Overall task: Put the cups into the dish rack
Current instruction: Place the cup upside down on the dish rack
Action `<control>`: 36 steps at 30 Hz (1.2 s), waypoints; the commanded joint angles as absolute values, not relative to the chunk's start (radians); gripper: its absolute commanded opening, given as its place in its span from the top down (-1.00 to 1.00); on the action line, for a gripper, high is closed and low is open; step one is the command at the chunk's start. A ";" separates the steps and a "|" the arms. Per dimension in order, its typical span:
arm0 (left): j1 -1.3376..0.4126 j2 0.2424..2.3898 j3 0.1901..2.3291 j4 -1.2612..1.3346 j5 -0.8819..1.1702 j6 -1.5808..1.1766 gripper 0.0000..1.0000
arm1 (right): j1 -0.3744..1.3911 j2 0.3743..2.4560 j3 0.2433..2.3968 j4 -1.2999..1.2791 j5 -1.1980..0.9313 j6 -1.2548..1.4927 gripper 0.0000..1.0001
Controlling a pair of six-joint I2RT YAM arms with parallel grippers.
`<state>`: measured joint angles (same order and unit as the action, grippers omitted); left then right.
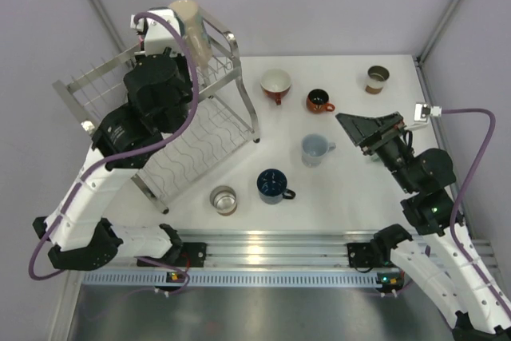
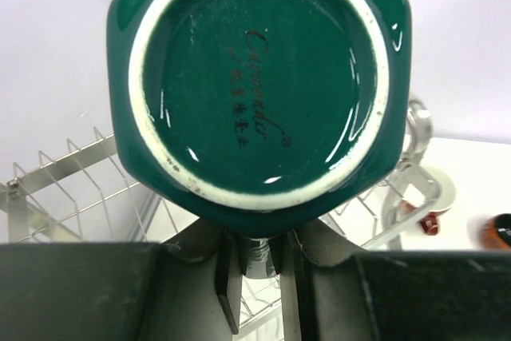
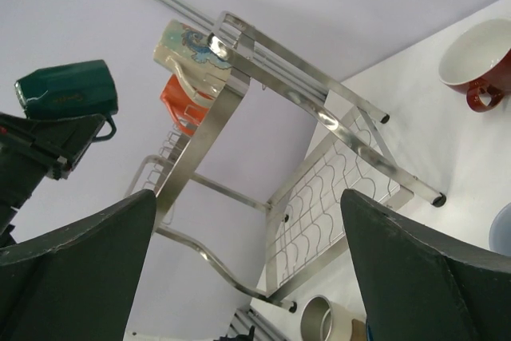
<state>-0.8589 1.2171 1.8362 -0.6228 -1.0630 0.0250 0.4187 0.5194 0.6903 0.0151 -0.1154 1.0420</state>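
Table [image 1: 359, 201] white, walls [image 1: 319, 5] seemingly lilac

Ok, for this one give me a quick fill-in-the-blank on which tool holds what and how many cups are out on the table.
1. The tool shut on the dark teal cup belongs to the ____ arm.
2. The right tool stands open and holds ____.
3. Besides the navy cup, ____ more stand on the table, outside the dish rack.

Missing words: left; nothing; five
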 commanded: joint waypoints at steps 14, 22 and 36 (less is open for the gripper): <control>-0.549 1.262 1.970 -0.856 -0.902 -0.227 1.00 | 0.416 0.477 0.779 -0.077 -0.100 0.954 -0.99; -0.540 1.250 1.967 -0.919 -1.000 -0.247 1.00 | 0.414 0.472 0.776 -0.089 -0.087 0.954 -0.99; -0.525 1.207 1.913 -0.980 -0.996 -0.302 1.00 | 0.416 0.476 0.776 -0.100 -0.092 0.953 -0.99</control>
<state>-0.5362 1.2308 1.9095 -1.0084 -0.9771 -0.2718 0.4164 0.4835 0.7353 -0.1055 -0.0982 0.9691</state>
